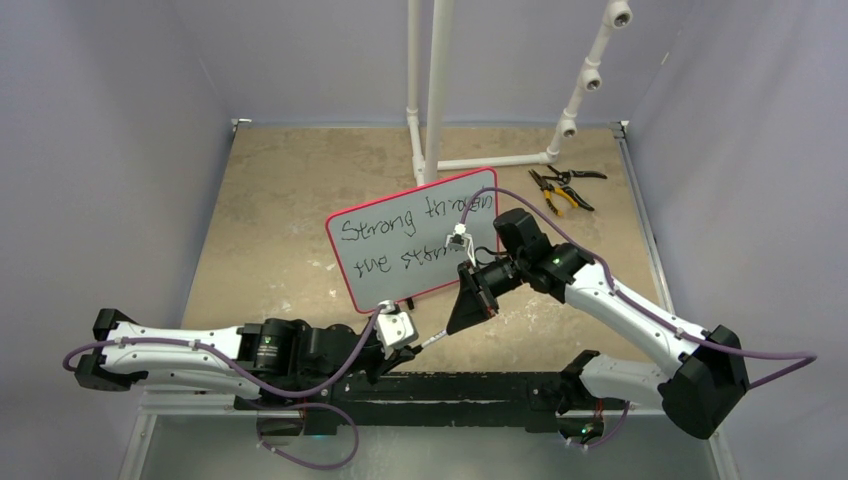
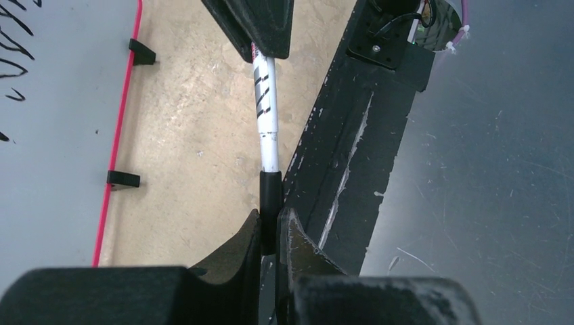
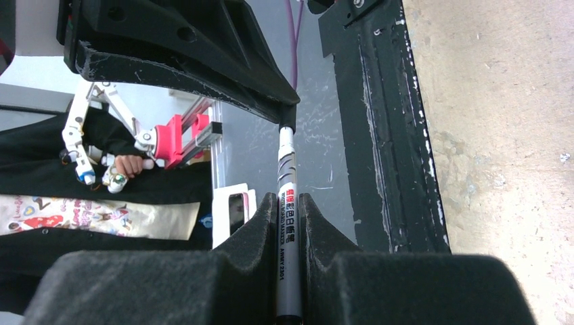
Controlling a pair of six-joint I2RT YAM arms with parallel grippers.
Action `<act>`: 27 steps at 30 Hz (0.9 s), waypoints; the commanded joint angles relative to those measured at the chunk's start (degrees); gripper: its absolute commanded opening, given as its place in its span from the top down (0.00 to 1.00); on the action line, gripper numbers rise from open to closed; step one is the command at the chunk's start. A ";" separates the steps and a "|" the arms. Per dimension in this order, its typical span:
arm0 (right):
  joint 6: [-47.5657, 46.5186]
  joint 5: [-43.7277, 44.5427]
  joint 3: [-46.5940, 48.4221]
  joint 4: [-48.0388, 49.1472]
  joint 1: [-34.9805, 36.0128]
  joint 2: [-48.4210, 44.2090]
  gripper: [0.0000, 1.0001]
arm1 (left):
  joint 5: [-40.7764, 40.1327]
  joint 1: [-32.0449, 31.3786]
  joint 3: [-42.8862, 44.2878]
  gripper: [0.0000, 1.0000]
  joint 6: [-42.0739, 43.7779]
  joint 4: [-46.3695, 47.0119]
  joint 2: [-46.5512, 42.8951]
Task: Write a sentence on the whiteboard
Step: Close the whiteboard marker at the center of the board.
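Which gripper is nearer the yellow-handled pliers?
Right. The right gripper is near-left of the yellow-handled pliers, by the whiteboard's corner; the left gripper is farther, at its near edge. Both grip the marker.

At bottom centre the left gripper [image 2: 271, 227] pinches the black cap [image 2: 271, 193] of a white pen [image 2: 268, 122]; its barrel runs up into the right gripper [image 2: 260, 37] at the top. The red-edged whiteboard [image 2: 54, 149] fills the left side, with black writing [image 2: 13, 47] in its upper left corner.
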 commanded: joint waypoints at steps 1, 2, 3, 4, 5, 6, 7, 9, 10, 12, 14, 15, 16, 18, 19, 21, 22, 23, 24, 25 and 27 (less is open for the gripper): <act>-1.33 -4.39 0.19 1.62 0.06 0.58 1.00 | -2.38 -0.07 1.81 1.00 3.46 3.39 1.11; -1.52 -5.09 0.15 1.76 0.06 0.78 1.00 | -2.85 -0.07 2.18 1.00 3.78 3.74 1.23; -1.67 -5.55 0.10 1.88 0.02 0.96 1.00 | -3.36 -0.07 2.53 1.00 4.05 4.06 1.42; -1.83 -5.71 0.03 1.96 0.06 1.13 1.00 | -3.74 -0.07 2.91 1.00 4.30 4.37 1.60; -2.08 -5.87 0.01 1.84 0.06 1.31 1.00 | -4.17 -0.07 3.40 1.00 4.57 4.54 1.67; -2.28 -6.06 0.01 1.82 0.04 1.42 1.00 | -4.62 -0.07 3.92 1.00 4.77 4.76 1.78; -2.38 -6.16 -0.04 1.94 0.06 1.51 1.00 | -4.93 -0.07 4.47 1.00 5.06 5.07 1.93; -2.52 -6.35 -0.12 2.26 0.02 1.68 1.00 | -5.42 -0.07 5.57 1.00 5.82 5.69 2.44; -2.44 -6.48 -0.16 2.65 0.06 1.68 1.00 | -5.49 -0.07 6.23 1.00 6.18 5.85 2.81; -2.09 -6.81 -0.33 3.54 0.03 1.57 1.00 | -5.64 -0.07 7.18 1.00 6.94 6.49 3.95; -1.51 -6.89 -0.83 4.61 0.06 1.44 1.00 | -5.73 -0.07 8.24 1.00 7.28 7.53 5.03; -1.42 -6.89 -1.01 4.78 0.06 1.37 1.00 | -5.73 -0.07 8.66 1.00 7.44 7.94 5.46; -1.44 -6.96 -1.28 4.88 0.05 1.16 1.00 | -5.65 -0.07 9.22 1.00 7.47 8.12 5.76; -1.32 -6.85 -1.75 4.94 0.06 0.66 1.00 | -5.64 -0.07 9.88 1.00 7.83 8.65 6.31; -1.29 -6.77 -1.99 4.95 0.06 0.45 1.00 | -5.69 -0.07 10.21 1.00 8.09 8.94 6.56; -1.20 -6.40 -2.41 4.75 0.06 -0.07 1.00 | -5.94 -0.07 11.13 1.00 8.59 9.48 7.21; -1.20 -6.25 -2.69 4.68 0.04 -0.32 1.00 | -5.99 -0.07 11.72 1.00 8.78 9.78 7.58; -1.20 -6.03 -2.86 4.53 0.06 -0.59 1.00 | -5.95 -0.07 12.38 1.00 8.93 10.08 7.95; -1.16 -5.83 -3.08 4.50 0.00 -0.83 1.00 | -5.60 -0.07 13.07 1.00 8.96 10.26 8.35; -1.05 -5.57 -3.18 4.54 0.01 -1.11 1.00 | -5.11 -0.07 13.90 1.00 8.97 10.41 8.77; -0.99 -4.92 -3.35 4.54 0.06 -1.52 1.00 | -3.98 0.00 15.40 1.00 8.53 10.55 9.60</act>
